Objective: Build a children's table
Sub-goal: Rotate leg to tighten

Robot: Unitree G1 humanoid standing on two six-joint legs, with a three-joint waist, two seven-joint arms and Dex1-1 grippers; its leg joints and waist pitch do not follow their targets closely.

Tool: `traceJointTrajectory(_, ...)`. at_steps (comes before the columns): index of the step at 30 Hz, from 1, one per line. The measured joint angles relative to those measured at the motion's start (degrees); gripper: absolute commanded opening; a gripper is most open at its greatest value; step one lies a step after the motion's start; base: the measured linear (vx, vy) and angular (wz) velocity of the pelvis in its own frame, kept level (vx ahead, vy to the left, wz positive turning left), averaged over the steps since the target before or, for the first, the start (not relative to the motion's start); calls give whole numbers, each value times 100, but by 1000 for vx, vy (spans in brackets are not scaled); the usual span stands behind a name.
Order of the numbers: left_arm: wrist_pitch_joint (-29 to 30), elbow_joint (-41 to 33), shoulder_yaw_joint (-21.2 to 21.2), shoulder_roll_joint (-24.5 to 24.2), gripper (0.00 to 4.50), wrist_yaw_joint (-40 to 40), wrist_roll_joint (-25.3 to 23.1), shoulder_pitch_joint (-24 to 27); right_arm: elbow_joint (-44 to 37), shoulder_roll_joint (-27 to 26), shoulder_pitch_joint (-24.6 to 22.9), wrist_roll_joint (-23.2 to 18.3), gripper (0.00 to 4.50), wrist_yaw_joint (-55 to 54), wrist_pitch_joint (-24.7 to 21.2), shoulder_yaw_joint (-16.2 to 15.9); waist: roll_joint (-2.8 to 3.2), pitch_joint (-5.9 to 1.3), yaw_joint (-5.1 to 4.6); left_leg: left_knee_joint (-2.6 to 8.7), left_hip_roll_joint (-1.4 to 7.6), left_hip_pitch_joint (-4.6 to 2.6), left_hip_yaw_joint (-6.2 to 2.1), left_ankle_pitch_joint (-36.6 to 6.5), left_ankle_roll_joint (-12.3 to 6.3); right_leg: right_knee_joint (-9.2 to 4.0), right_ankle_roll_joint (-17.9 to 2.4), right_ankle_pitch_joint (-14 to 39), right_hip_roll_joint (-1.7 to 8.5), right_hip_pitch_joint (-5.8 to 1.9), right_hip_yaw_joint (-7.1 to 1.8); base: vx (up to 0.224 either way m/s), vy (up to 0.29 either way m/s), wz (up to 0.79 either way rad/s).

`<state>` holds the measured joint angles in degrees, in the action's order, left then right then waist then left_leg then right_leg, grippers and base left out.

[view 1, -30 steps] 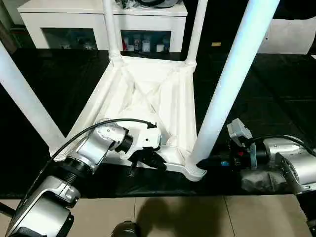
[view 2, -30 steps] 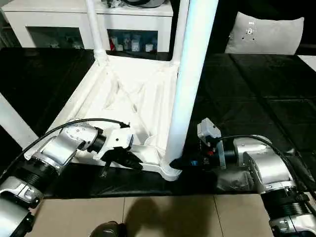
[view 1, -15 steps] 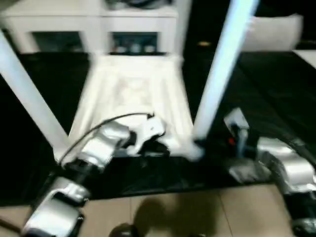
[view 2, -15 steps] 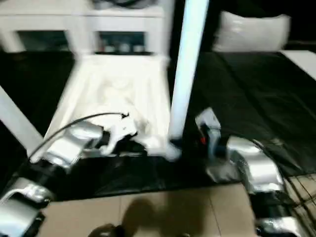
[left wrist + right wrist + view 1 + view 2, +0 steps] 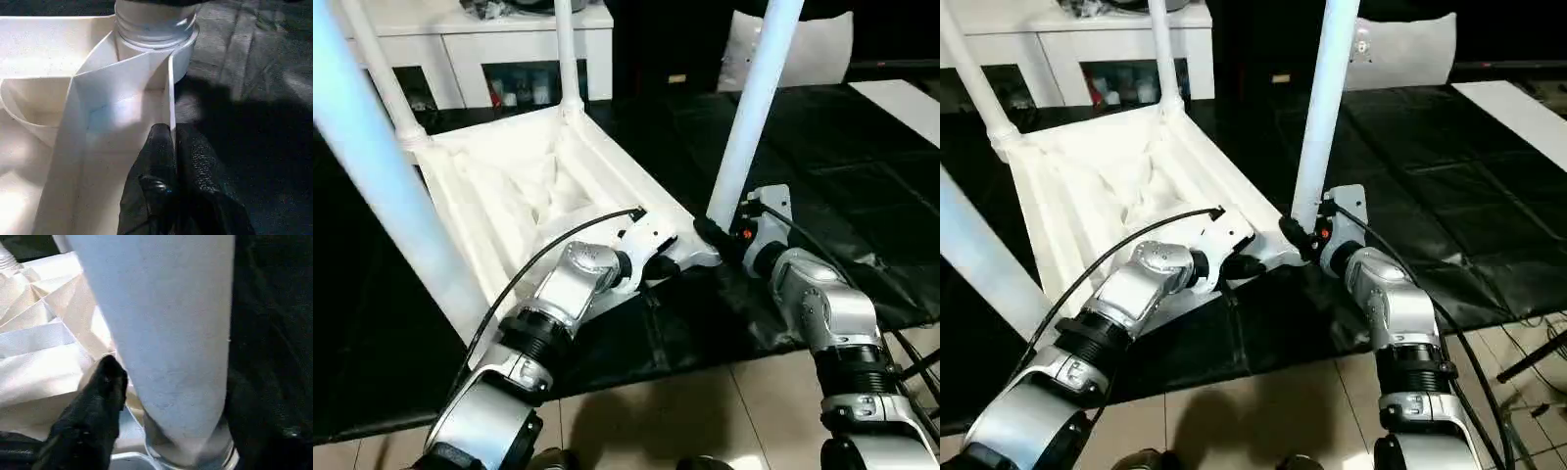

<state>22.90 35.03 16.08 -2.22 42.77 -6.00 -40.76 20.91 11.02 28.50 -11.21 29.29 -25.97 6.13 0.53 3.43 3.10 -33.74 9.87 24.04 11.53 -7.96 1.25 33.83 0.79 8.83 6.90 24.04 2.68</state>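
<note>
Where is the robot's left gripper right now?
In the left wrist view, the left gripper pinches the thin side wall of the upside-down white plastic children's table, beside the corner socket of the white tubular leg nearest the right gripper.

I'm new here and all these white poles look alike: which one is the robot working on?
Find the upturned white children's table on the black-covered work table. Four white legs rise from its corners; the one meant is the leg at the near corner by the robot's right hand, whose black fingers flank its base.
</note>
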Motion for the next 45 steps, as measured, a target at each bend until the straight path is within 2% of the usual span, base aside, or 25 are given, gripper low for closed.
traceJointTrajectory(4,-208,-5,53,-138,0,265,15,4,-198,329,-205,-25,362,515,149,-173,2,1,84,30,1,1,-2,-1,0,-2,3,-15,-5,5,5,0,0,0)
traceJointTrajectory(5,-322,-10,84,-205,0,444,39,11,-312,564,-321,-67,387,846,192,-222,7,4,133,39,2,3,-4,-1,0,-5,7,-13,-6,8,9,0,0,0)
traceJointTrajectory(7,-528,-54,162,-382,0,768,113,71,-462,912,-491,-202,399,1436,251,-280,11,7,216,52,4,2,-4,0,0,-8,17,-7,-7,8,15,0,0,0)
traceJointTrajectory(9,-749,-59,204,-597,0,1068,138,90,-583,1170,-589,-298,404,1982,302,-349,15,9,256,56,8,3,-5,0,0,-8,20,-5,-7,8,22,0,0,0)
traceJointTrajectory(11,-949,-59,231,-747,0,1268,138,118,-659,1414,-621,-391,433,2401,311,-385,18,11,289,53,8,2,-4,0,0,-8,19,-5,-6,4,21,0,0,0)
traceJointTrajectory(15,-1333,-59,295,-1123,0,2040,260,188,-686,2053,-637,-438,445,3260,365,-556,18,11,364,48,6,2,-2,0,0,-16,17,-7,-3,-5,21,0,0,0)
traceJointTrajectory(20,-1579,-69,410,-1453,0,2763,371,197,-672,2342,-636,-555,445,4098,363,-721,18,11,484,40,8,1,3,0,1,-12,13,-9,2,-9,21,0,0,0)
traceJointTrajectory(21,-1664,-92,468,-1500,0,2887,381,197,-672,2374,-633,-624,428,4285,365,-765,18,11,511,36,7,3,4,0,1,-10,13,-9,4,-10,22,0,0,0)
traceJointTrajectory(23,-1750,-111,529,-1559,0,3118,397,197,-673,2401,-626,-696,428,4535,366,-853,18,11,564,29,7,3,7,0,1,-6,13,-9,9,-15,24,0,0,0)
traceJointTrajectory(29,-1925,-271,707,-1663,0,3661,418,197,-672,2411,-618,-756,370,5005,365,-1141,17,12,652,10,3,4,29,0,1,11,13,-9,32,-17,23,0,0,0)
traceJointTrajectory(45,-2094,-254,812,-1600,0,3737,412,192,-498,2387,-621,-793,240,5316,457,-1298,17,12,614,7,3,3,40,1,1,23,11,-10,33,-14,12,0,0,0)
